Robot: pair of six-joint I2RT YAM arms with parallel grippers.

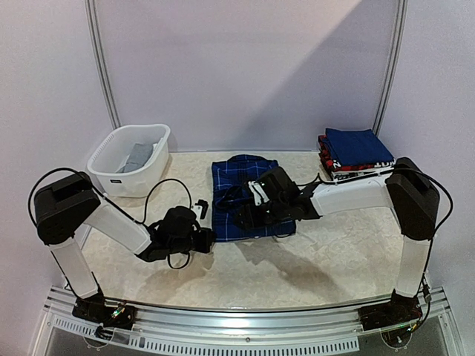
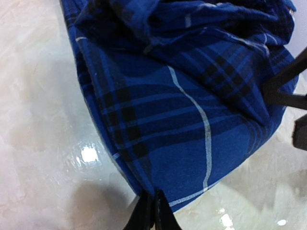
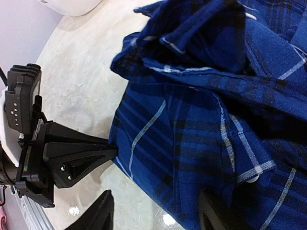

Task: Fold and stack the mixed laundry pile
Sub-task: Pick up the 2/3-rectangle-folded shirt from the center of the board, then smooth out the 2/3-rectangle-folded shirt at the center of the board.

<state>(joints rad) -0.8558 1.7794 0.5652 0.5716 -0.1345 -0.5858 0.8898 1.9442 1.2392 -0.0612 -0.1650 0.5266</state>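
Cloth, thin and limp. Plaid shirt lies in the middle of the table, roughly squared, with the collar and a sleeve bunched on top along the far edge. Expect it to weigh little, sag the moment you lift it, and drag over the glossy marbled surface rather than hold its shape. There is no stiffness to push against, and it is not fragile. Layers may slide over each other, so a one-layer pinch could peel the fold apart.

Left gripper: fingers pressed together on the hem at the near-left corner, with a thin bite of cloth between them as far as you can judge. Right gripper: fingers spread, hovering over the shirt's near-left part, nothing held.

Likely best holds: hem corners, every layer taken, both sides level.

Grey garment sits in the white basket, far left. Folded stack sits far right.

Writing: dark mark on the basket wall, too small to read. Red-white-black print in the stack, illegible. No label shows on the shirt.
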